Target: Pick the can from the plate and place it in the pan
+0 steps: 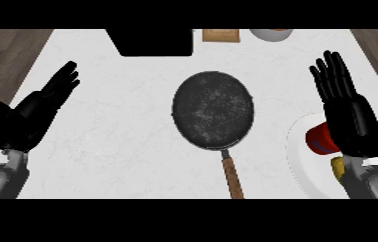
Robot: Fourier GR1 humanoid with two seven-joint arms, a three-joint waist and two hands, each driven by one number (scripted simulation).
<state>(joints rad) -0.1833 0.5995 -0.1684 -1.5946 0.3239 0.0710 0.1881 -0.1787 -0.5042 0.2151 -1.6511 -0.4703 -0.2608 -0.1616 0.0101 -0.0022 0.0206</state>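
Observation:
A red can (pixel 319 139) lies on a white plate (pixel 301 158) at the right edge of the counter, partly hidden behind my right hand (pixel 345 111). That hand is open, its fingers straight and pointing away from me, just above and to the right of the can. A dark round pan (pixel 213 110) with a wooden handle (pixel 232 177) sits in the middle of the counter, its handle toward me. My left hand (pixel 43 108) rests open at the left, fingers up, far from the pan.
At the counter's far edge stand a black block (pixel 155 42), a small brown board (pixel 221 35) and a white bowl (pixel 271 34). A yellow thing (pixel 337 167) shows on the plate beside my right wrist. Wooden floor borders both far corners.

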